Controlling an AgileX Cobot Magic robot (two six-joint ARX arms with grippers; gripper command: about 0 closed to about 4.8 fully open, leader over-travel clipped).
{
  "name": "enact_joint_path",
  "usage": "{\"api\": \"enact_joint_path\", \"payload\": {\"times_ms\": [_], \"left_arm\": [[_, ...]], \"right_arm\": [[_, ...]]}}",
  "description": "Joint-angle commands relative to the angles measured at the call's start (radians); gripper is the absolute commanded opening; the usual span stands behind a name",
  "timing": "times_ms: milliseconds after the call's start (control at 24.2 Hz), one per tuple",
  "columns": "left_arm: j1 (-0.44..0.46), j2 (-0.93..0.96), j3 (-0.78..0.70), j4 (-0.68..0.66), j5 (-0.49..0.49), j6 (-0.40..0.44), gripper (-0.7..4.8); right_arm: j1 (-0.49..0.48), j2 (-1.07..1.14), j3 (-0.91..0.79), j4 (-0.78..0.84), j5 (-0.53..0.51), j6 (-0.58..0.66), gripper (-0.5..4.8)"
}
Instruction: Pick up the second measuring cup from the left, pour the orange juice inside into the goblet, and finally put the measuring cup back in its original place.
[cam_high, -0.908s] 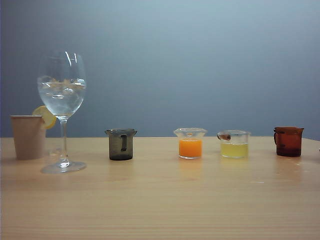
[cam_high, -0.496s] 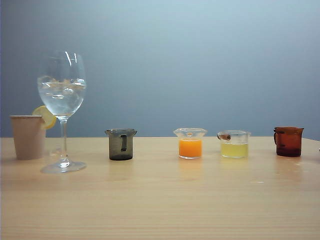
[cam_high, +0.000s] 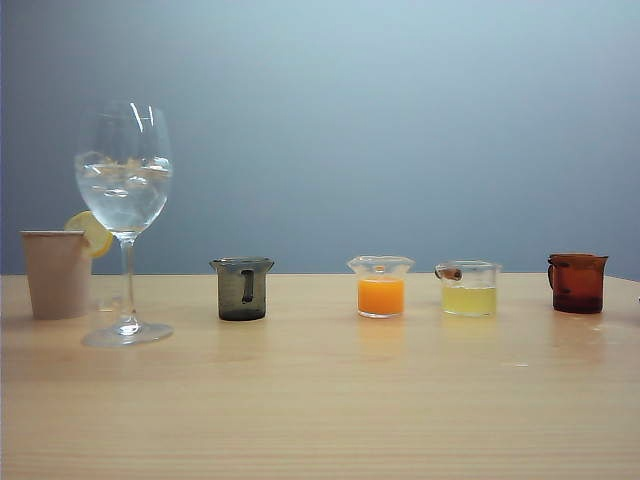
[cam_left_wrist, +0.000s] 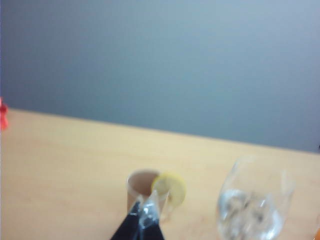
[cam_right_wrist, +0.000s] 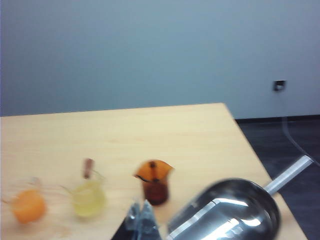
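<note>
The second measuring cup (cam_high: 380, 267), small and clear with a flared rim, stands mid-table holding bright orange juice (cam_high: 380, 297); it also shows, blurred, in the right wrist view (cam_right_wrist: 26, 202). The goblet (cam_high: 125, 190), tall and stemmed with clear liquid and ice in its bowl, stands at the far left (cam_left_wrist: 254, 202). Neither gripper appears in the exterior view. My left gripper (cam_left_wrist: 143, 218) is shut and empty, hovering in front of the paper cup. My right gripper (cam_right_wrist: 141, 214) is shut and empty, short of the dark red cup.
A beige paper cup (cam_high: 57, 272) with a lemon slice (cam_high: 92, 232) stands beside the goblet. In the row are a smoky grey cup (cam_high: 241, 289), a cup of yellow-green liquid (cam_high: 468, 289) and a dark red cup (cam_high: 577, 282). A metal scoop (cam_right_wrist: 227, 210) lies near the table's right edge.
</note>
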Motion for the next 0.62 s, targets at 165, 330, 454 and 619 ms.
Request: {"api": "enact_joint_path", "payload": {"times_ms": [165,330,454,619], "left_arm": [[-0.002,0.193,0.255,-0.033,0.066,-0.014,-0.05],[-0.003,0.323,0.389,-0.056,0.131,-0.005,-0.05],[-0.008,0.443,0.508,-0.118,0.209,0.001,-0.05],[-0.073,0.535,0.583,-0.126,0.197,0.002,-0.05]], "right_arm": [[0.000,0.196,0.194,0.026,-0.031,0.065,-0.03],[0.014,0.268,0.229,0.070,-0.068,0.138,-0.03],[0.111,0.324,0.229,0.101,-0.028,0.148,-0.03],[0.330,0.407,0.227,0.150,0.163,0.147,-0.03]]}}
